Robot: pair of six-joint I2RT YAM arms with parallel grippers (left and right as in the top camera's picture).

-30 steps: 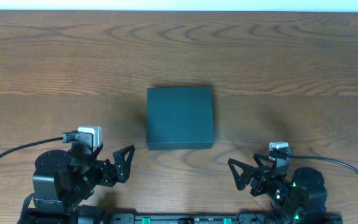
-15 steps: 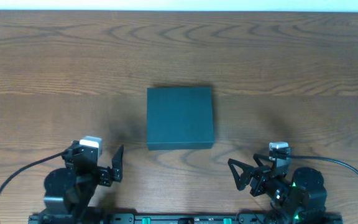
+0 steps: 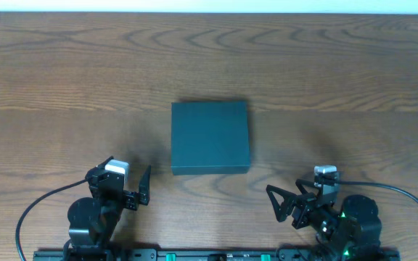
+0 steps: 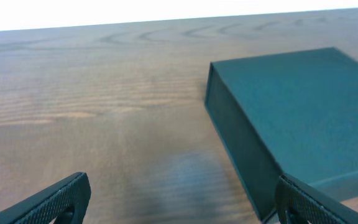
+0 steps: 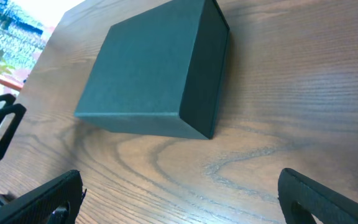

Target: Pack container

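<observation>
The container (image 3: 210, 137) is a dark teal box with its lid shut, lying flat at the middle of the wooden table. It also shows in the left wrist view (image 4: 291, 118) and the right wrist view (image 5: 157, 74). My left gripper (image 3: 128, 187) is open and empty near the front edge, left of the container; its jaws (image 4: 179, 202) show bare wood between them. My right gripper (image 3: 289, 197) is open and empty near the front edge, right of the container; its jaws (image 5: 182, 199) also frame bare wood. No snack packets are in view.
The wooden table (image 3: 339, 87) extends all round the container. A black cable (image 3: 35, 206) loops by the left arm and another (image 3: 412, 199) by the right arm. The table's far edge (image 3: 209, 12) meets a white strip.
My left arm has pulled back toward the front edge and turned, its gripper staying open. The right arm and the container have not moved.
</observation>
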